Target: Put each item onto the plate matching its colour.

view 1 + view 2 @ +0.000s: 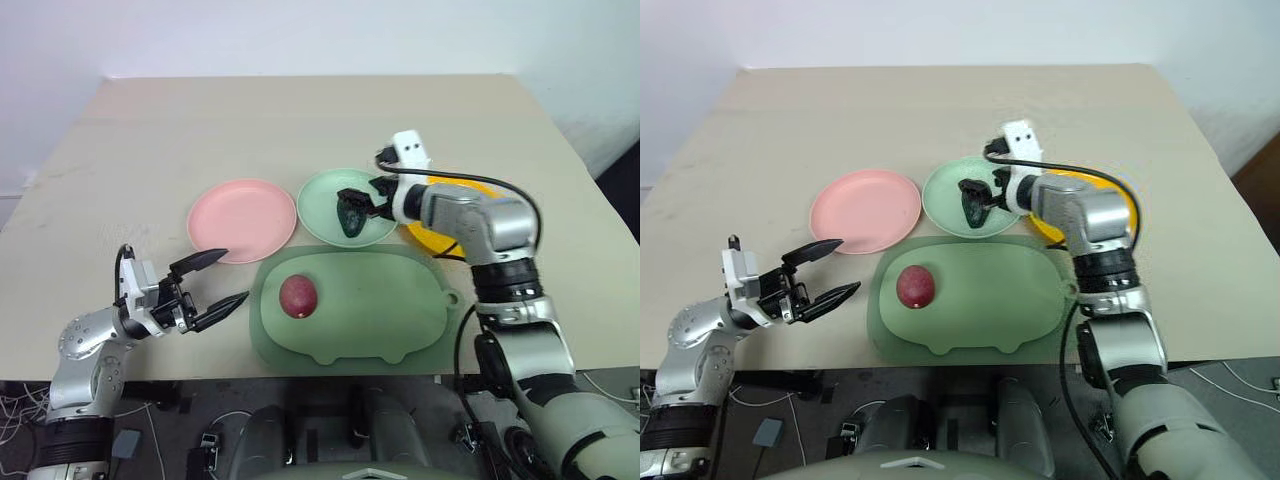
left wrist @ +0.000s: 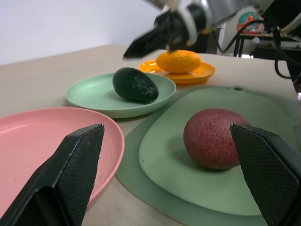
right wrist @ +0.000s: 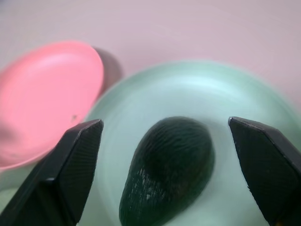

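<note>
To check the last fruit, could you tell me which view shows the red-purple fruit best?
The left wrist view: the red-purple fruit sits large and mostly unobstructed on the green mat. Both eye views show it smaller, from above. The right wrist view looks at the avocado instead.

We see our right hand (image 1: 362, 203) open over the green plate (image 1: 322, 200), blocking the way down onto the avocado (image 1: 352, 216). At nine o'clock from it, the pink plate (image 1: 242, 220) lies bare. The red fruit (image 1: 298, 296) on the mat (image 1: 380, 310) stands unblocked, our left hand (image 1: 212, 283) spread just beside it at nine o'clock. The far counter (image 1: 300, 120) at twelve o'clock is open.
</note>
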Controlling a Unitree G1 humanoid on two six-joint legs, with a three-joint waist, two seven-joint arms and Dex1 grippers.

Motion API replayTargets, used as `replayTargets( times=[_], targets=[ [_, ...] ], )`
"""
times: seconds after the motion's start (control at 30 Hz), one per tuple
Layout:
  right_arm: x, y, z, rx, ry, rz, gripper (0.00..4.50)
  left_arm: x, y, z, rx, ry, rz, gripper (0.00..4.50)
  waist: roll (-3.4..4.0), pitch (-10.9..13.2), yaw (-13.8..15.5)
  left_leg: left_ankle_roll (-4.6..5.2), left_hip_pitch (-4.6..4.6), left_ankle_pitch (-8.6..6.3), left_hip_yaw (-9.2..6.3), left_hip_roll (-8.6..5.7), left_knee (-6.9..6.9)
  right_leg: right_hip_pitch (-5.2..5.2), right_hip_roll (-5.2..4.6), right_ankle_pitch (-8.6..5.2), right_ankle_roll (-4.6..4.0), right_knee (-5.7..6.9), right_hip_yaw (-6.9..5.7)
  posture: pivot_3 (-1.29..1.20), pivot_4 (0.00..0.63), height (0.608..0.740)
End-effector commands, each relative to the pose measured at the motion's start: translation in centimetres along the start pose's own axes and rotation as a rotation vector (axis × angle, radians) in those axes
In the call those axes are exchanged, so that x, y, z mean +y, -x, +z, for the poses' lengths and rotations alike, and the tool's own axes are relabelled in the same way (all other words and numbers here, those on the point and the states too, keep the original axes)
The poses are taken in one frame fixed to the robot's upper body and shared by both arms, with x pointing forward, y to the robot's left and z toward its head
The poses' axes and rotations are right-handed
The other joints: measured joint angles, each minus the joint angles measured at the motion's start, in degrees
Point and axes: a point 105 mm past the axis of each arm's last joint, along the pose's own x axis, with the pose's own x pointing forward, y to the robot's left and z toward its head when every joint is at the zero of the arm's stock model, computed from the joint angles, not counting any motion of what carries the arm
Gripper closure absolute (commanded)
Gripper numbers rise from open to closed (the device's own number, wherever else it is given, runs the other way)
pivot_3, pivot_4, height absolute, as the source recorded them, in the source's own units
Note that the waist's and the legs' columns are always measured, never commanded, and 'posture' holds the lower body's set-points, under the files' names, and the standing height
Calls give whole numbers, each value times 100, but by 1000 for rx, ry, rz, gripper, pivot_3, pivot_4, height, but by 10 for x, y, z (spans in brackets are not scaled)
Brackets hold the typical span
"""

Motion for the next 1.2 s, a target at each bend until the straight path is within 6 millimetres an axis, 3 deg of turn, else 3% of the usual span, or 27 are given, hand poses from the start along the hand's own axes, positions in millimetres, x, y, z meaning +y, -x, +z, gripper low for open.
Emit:
replayTargets(
  times=[0.03, 0.1, 0.2, 0.37, 0.5, 0.87, 1.2],
  targets=[
    [18, 46, 23, -170, 75, 142, 14, -3, -3, 12, -32, -31, -36, 0, 0, 0, -5, 0, -4, 0, 1, -1, 0, -3, -1, 1, 1, 0, 0, 0, 150, 733],
    [6, 73, 7, -139, 150, 82, 14, -7, -8, 10, -37, -20, -69, 0, 0, 0, -7, 1, -6, -1, 1, -3, 2, -3, -1, 1, 1, -5, -1, 0, 150, 733],
    [11, 106, -9, -107, 202, 136, 14, -12, -16, 7, -45, 4, -115, 0, 0, 0, -3, 1, -2, -1, -2, -7, 3, 2, -4, -1, 3, -11, -3, 0, 150, 733],
    [20, 135, -21, -114, 249, 199, 14, -14, -26, 0, -38, 41, -180, 0, -2, 3, -32, 1, 42, -1, 0, -1, 0, 20, 10, -15, 22, -5, 22, 0, 150, 733],
    [34, 154, -42, -60, 338, 303, 14, -13, -40, -9, -20, 55, -235, 0, -4, 3, 16, 2, 47, -2, -2, 0, -2, 25, 9, -18, 24, -7, 24, 0, 150, 733],
    [52, 172, -81, -11, 407, 430, 14, -16, -67, -23, -11, 105, -334, 0, -13, 7, 118, 3, 54, -2, 0, -7, 6, 34, 6, -5, 5, -8, 26, 0, 150, 733],
    [59, 164, -81, -27, 386, 429, 14, -31, -83, -33, 23, 142, -373, 0, -15, 7, 121, 3, 54, -2, -3, -7, 8, 36, 5, -4, 4, -8, 26, 0, 150, 733]
  ],
)
